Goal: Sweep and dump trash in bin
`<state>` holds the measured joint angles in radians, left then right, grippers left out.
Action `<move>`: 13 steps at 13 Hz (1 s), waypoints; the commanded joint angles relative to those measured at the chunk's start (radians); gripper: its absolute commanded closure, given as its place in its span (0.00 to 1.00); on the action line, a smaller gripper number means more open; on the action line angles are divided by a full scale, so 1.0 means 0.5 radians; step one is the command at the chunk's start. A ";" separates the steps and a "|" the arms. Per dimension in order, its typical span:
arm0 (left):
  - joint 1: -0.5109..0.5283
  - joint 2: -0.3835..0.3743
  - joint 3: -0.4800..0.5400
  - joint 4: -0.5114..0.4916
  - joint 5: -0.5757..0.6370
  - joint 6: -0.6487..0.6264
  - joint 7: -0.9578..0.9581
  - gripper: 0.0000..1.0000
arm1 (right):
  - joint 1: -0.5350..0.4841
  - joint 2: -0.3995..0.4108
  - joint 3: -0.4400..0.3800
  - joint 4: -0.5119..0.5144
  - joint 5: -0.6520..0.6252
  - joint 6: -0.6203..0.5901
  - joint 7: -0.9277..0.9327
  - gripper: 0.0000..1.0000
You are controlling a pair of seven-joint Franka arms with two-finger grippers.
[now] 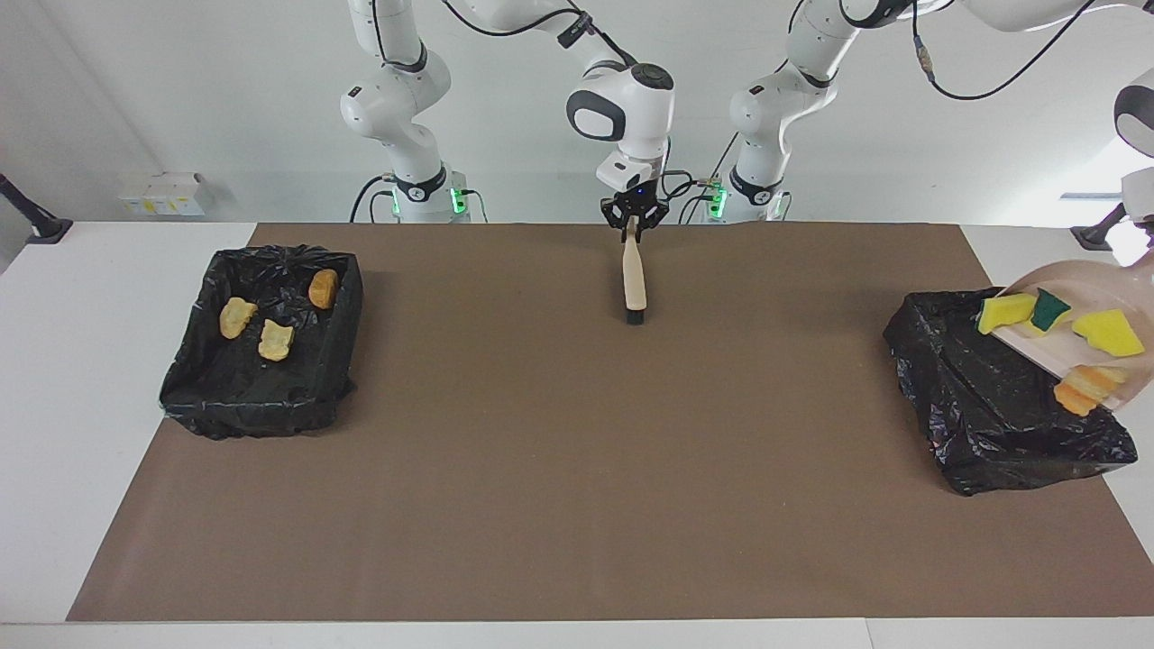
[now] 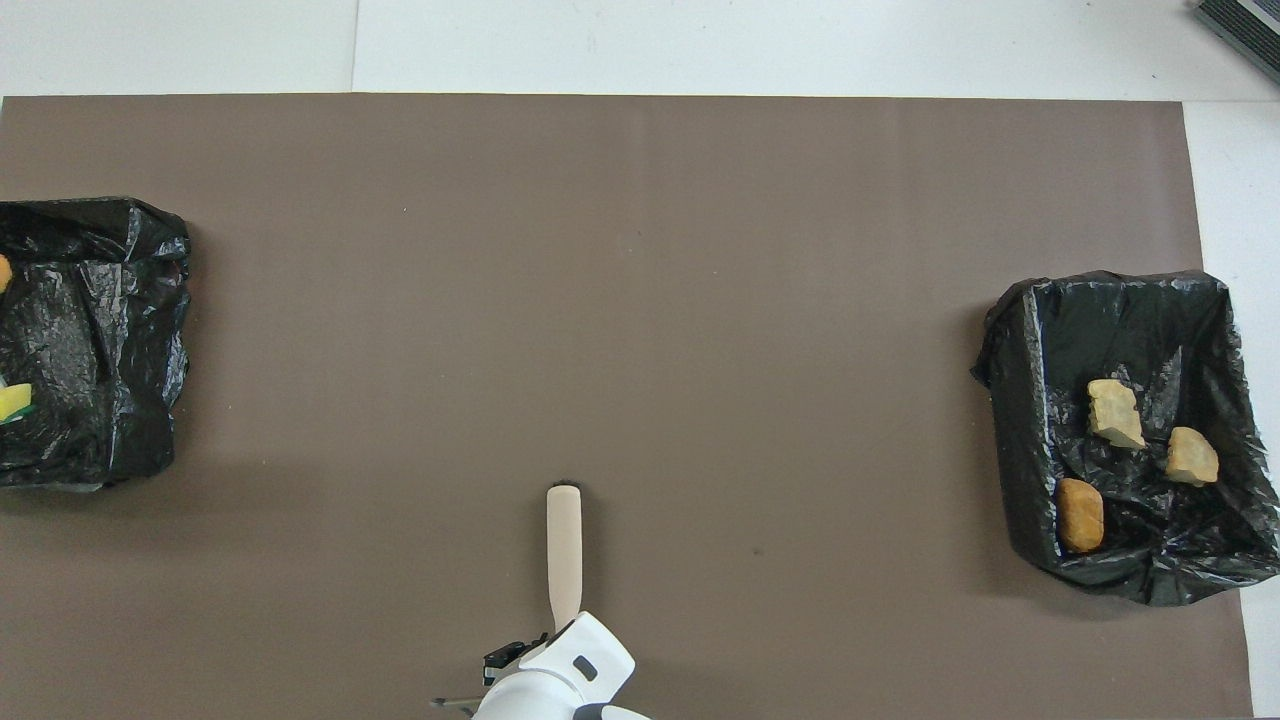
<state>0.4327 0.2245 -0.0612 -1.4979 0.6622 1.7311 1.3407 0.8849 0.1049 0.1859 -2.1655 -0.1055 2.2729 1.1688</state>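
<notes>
**Table** (image 1: 90, 406): white, fills the lower frame of the facing view.

**Mat** (image 1: 577, 469): brown, covers most of the table as the sweeping ground. No scraps lie on it.

**Left arm** (image 1: 1138, 108): enters at the upper right corner of the facing view. The left gripper is past the frame edge, closed on the dustpan's handle, and carries the pan high over a bin for tipping.

**Right arm** (image 1: 622, 99): top centre of the facing view. The right gripper (image 1: 634, 221) sits at the top of the brush handle; whether it clamps or has let go cannot be told.

**Bin, black-lined** (image 1: 992, 424): right edge of the facing view, under the pan to catch what slides off.

**Second bin, black-lined** (image 1: 261, 397): left part of the facing view. It holds three tan lumps (image 1: 275, 340) that already count as dumped.

**Dustpan** (image 1: 1095, 279): beige, right edge of the facing view, raised and tilted lip-down toward the bin.

**Brush** (image 1: 634, 279): beige, upper centre of the facing view, bristle end on the mat. Judged parked, with sweeping apparently done.

**Trash on the pan**: yellow sponge pieces (image 1: 1005, 312) on the upper slope, and a striped chunk (image 1: 1082, 389) at the lower lip over the liner. Judged about to drop, so dumping is near its end.
</notes>
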 commanded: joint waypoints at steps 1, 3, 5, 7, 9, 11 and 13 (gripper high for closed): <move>-0.113 -0.022 0.024 -0.045 0.227 -0.014 -0.009 1.00 | -0.082 0.026 0.015 0.253 -0.059 -0.280 -0.057 0.00; -0.141 -0.019 0.027 -0.038 0.377 -0.020 -0.009 1.00 | -0.189 -0.007 0.009 0.388 -0.026 -0.471 -0.257 0.00; -0.282 -0.007 0.027 -0.014 0.604 -0.111 -0.006 1.00 | -0.364 -0.047 0.006 0.523 0.020 -0.660 -0.505 0.00; -0.398 0.017 0.027 0.029 0.746 -0.234 -0.021 1.00 | -0.520 -0.047 -0.004 0.707 0.103 -0.872 -0.851 0.00; -0.411 0.011 0.033 0.054 0.753 -0.256 -0.040 1.00 | -0.692 -0.047 -0.001 0.799 0.107 -0.986 -1.143 0.00; -0.445 0.011 0.034 0.133 0.801 -0.293 -0.037 1.00 | -0.833 -0.044 -0.004 0.873 0.122 -1.048 -1.385 0.00; -0.476 0.008 0.034 0.252 0.811 -0.339 -0.037 1.00 | -1.057 -0.047 -0.001 0.895 0.214 -1.106 -1.701 0.00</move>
<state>0.2258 0.2227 -0.0592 -1.4404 1.0466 1.6056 1.3230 0.4444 0.0736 0.1736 -1.7466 -0.0470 1.7587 0.4498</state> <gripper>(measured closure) 0.687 0.000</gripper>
